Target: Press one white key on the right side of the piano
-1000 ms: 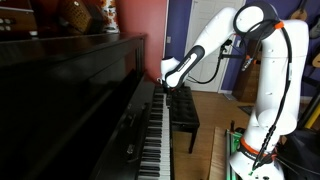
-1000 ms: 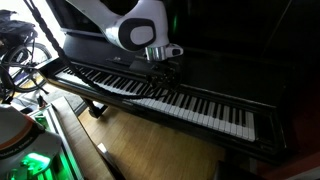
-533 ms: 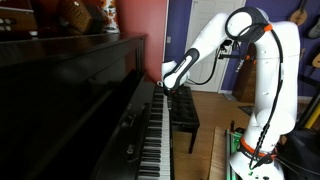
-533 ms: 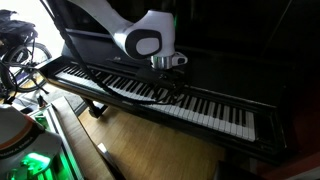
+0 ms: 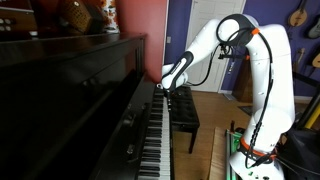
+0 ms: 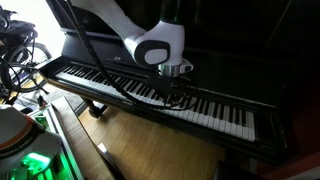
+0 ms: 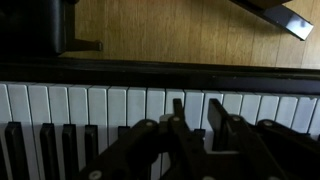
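The hand [image 6: 176,88], its fingers [image 7: 222,122] seen slightly spread and holding nothing, is poised directly above the white keys [image 7: 120,103] of the piano [image 6: 200,75], whose keyboard runs crosswise beneath it in the wrist view.

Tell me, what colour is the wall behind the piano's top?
Red. The wall above the glossy black piano shows best in an exterior view.

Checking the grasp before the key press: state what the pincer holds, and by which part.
Nothing is held. The pincer hangs over the piano's white keys, with nothing between its fingers.
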